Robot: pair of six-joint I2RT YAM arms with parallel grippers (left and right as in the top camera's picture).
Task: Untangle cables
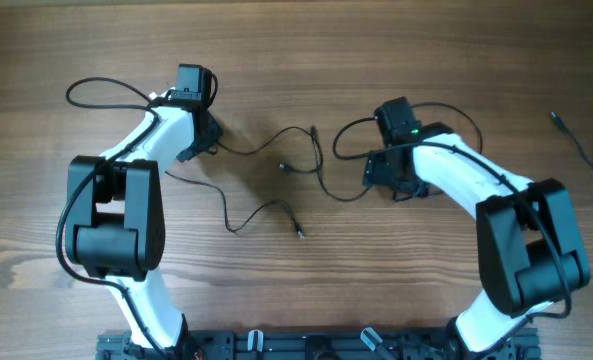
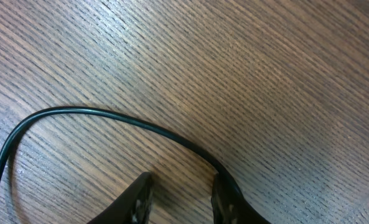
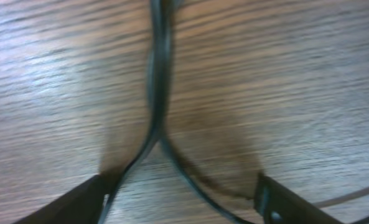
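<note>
Right claw (image 3: 181,190): hanging released, straddling two crossed strands (image 3: 156,93).
Left claw (image 2: 182,190): standing released, strand meeting one finger (image 2: 226,198).
Cables (image 1: 322,172): lying mostly separated around desk (image 1: 376,285) middle; crossing seemingly awaiting work.

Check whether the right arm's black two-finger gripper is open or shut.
Open: the right gripper has its fingers far apart, thin black cables running unclamped between them.

My left arm (image 1: 154,138) and my right arm (image 1: 466,175) are white and round, with big black joints (image 1: 116,215). A thick black cable (image 1: 101,82) runs from each one. A tiny green light (image 1: 413,130) glows on my right arm. My left gripper (image 2: 183,186) and right gripper (image 3: 181,196) have black pointy fingers.
</note>
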